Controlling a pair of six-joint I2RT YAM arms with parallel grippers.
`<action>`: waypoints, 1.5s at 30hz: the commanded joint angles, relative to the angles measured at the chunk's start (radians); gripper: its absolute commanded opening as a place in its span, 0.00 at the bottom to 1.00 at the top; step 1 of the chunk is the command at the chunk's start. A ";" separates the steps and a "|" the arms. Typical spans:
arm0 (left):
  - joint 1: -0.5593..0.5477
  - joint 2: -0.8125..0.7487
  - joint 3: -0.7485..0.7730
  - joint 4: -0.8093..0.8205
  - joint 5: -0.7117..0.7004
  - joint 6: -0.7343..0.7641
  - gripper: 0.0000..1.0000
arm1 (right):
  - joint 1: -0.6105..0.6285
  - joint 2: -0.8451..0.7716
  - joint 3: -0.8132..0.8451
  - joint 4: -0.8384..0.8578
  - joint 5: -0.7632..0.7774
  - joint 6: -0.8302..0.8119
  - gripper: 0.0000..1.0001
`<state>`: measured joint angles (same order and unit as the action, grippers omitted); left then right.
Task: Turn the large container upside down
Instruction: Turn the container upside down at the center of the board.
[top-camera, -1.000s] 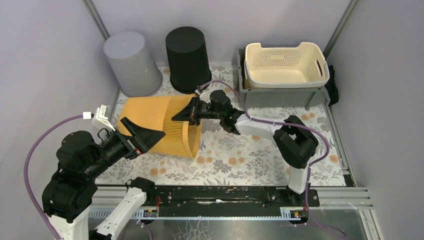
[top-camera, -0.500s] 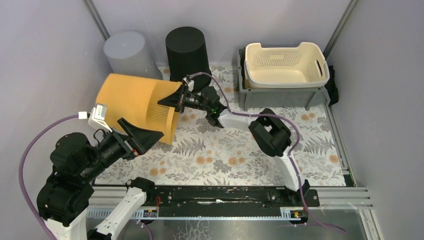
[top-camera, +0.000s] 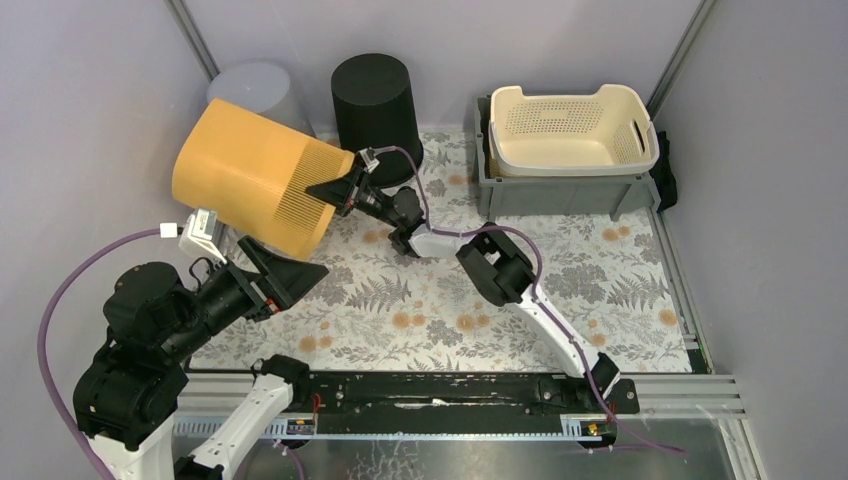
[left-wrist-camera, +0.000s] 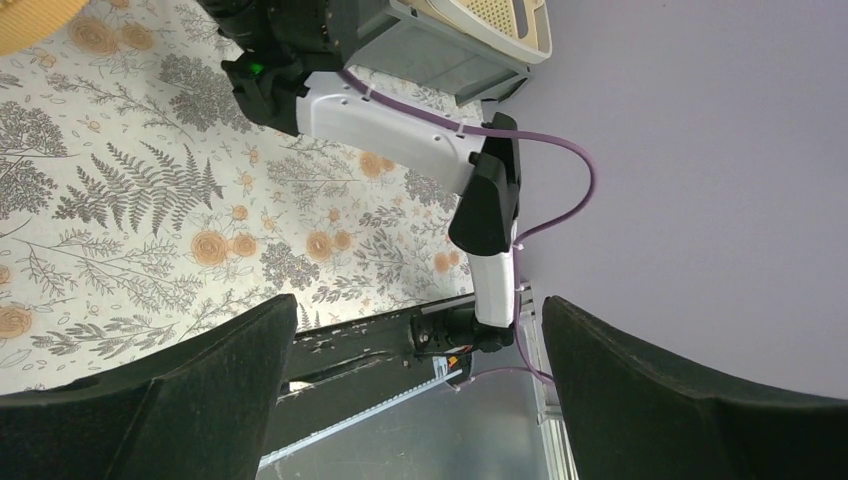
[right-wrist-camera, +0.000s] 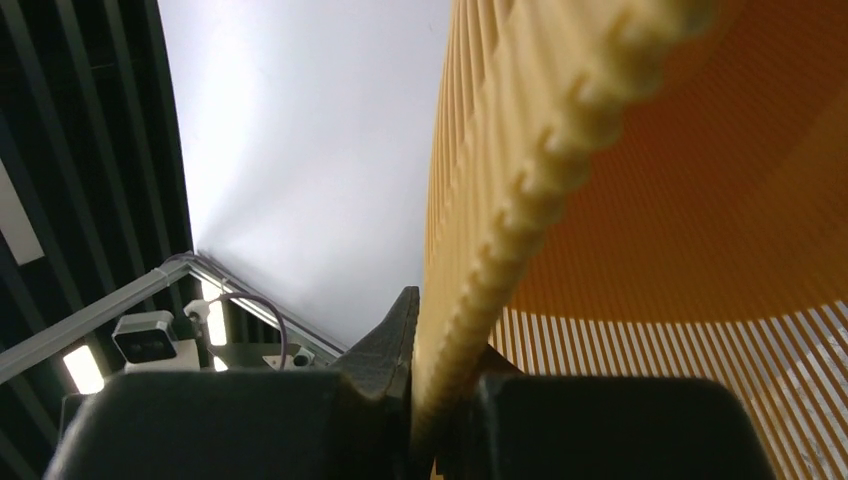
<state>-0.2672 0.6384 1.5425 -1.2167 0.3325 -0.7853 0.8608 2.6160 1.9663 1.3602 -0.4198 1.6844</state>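
The large container (top-camera: 250, 175) is a yellow-orange slatted bin. It hangs in the air at the back left, tilted with its closed base up and to the left and its mouth facing down and to the right. My right gripper (top-camera: 338, 190) is shut on its rim; in the right wrist view the toothed rim (right-wrist-camera: 560, 150) runs down between my right gripper's (right-wrist-camera: 440, 400) closed jaws. My left gripper (top-camera: 290, 272) stands wide open below the bin, apart from it. In the left wrist view the left gripper (left-wrist-camera: 420, 400) has nothing between its fingers, and a sliver of the container (left-wrist-camera: 30, 20) shows at the top left.
A grey bin (top-camera: 250, 85) and a black bin (top-camera: 375, 110) stand upside down at the back. A cream basket (top-camera: 570, 125) sits in a grey crate (top-camera: 560, 190) at the back right. A floral mat (top-camera: 450, 300) covers the table, with walls close on both sides.
My right gripper has carried the container up and to the left off the mat, swinging its base upward. The left arm has barely moved.
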 joint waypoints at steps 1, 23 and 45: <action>0.002 0.011 0.008 -0.005 0.000 0.026 1.00 | 0.034 0.006 0.087 0.316 0.077 -0.025 0.00; 0.002 0.020 -0.015 0.019 0.009 0.018 1.00 | 0.041 -0.102 -0.371 0.345 0.012 -0.083 0.33; 0.002 0.016 -0.039 0.043 0.022 0.008 1.00 | 0.001 -0.192 -0.664 0.344 0.010 -0.103 0.31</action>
<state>-0.2672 0.6514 1.5135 -1.2243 0.3336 -0.7826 0.8726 2.4733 1.3342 1.6337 -0.3874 1.6169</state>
